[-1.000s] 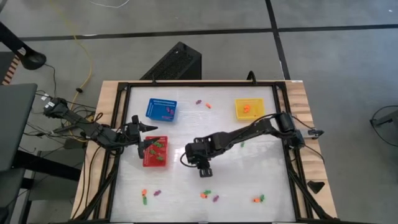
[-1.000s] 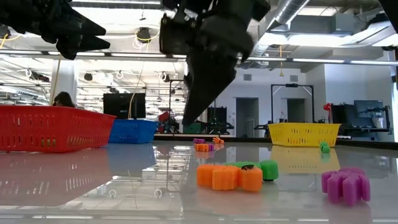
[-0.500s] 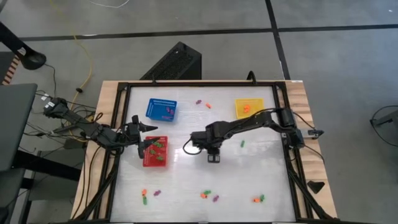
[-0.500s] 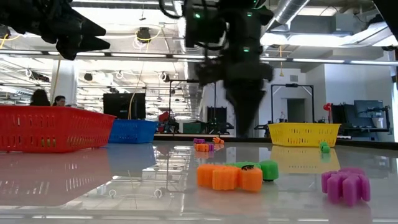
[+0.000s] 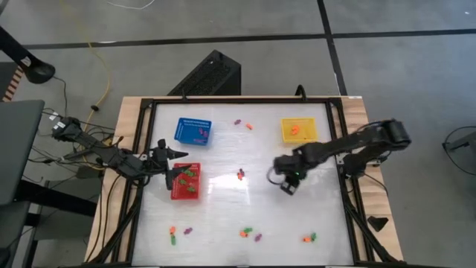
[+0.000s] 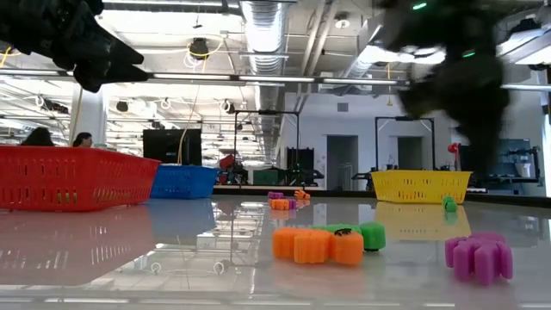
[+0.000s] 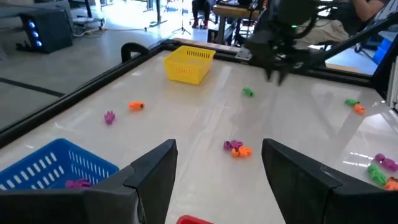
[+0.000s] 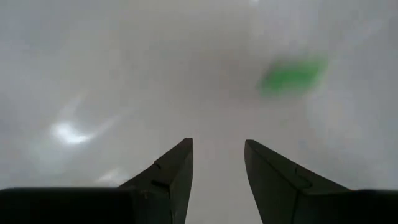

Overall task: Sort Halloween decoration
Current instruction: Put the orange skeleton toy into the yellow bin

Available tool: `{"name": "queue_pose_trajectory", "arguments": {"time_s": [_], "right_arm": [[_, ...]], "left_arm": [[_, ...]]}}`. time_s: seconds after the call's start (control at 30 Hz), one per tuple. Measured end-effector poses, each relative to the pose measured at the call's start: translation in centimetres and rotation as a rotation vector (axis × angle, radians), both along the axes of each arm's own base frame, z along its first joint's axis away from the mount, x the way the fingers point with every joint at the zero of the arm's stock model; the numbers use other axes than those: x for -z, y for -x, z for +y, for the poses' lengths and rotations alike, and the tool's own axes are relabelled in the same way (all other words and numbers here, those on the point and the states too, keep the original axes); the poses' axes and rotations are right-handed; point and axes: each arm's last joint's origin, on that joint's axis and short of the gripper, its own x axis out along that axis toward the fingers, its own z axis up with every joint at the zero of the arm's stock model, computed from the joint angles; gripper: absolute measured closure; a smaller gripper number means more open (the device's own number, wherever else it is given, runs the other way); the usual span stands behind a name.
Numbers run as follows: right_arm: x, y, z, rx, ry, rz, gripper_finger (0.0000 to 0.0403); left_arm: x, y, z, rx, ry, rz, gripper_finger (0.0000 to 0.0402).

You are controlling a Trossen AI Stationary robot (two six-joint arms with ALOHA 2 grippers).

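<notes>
Two dark jointed arms, black cabling, each tool (image 7: 217,180) with tapered matte-black fingers.

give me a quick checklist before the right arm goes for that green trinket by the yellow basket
1. Right gripper open, nothing between the fingers: ok.
2. Green trinket in its wrist view, ahead and off to one side: ok.
3. Trinket lying free of others on the table: ok.
4. Yellow basket upright, orange pieces inside: ok.
5. Left gripper parked open over the red basket, well away: ok.
6. Gripper's height above the table: a few centimetres.
</notes>
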Motion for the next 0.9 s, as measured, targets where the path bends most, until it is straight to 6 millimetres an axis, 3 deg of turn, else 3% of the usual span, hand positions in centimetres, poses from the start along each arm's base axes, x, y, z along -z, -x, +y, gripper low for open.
{"name": "queue_pose_trajectory", "arguments": {"time_s": [0.17,0.33,0.43,0.63,0.77,0.9], "right_arm": [[-0.7,2.0,4.7,0.020,-0.194,-0.118,0.0227],[-1.7,2.6,9.8,-0.073,-0.175,-0.370,0.0227],[-1.3,2.8,12.6,-0.121,-0.183,-0.463,0.0227],[1.3,4.2,17.1,-0.317,-0.261,-0.404,0.0227],[2.7,4.4,18.5,-0.379,-0.327,-0.305,0.0227],[2.9,3.7,19.3,-0.379,-0.356,-0.265,0.0227]], "left_arm": [[0.1,0.0,0.0,-0.004,0.000,0.006,0.0175],[0.1,0.0,0.0,-0.006,-0.001,0.007,0.0175],[0.1,0.0,0.0,-0.007,0.002,0.008,0.0175],[0.1,0.0,0.0,-0.013,0.001,0.006,0.0175],[0.0,0.0,0.1,-0.034,-0.016,0.001,0.0175],[-0.2,0.0,0.1,-0.047,-0.039,-0.009,0.0175]]}}
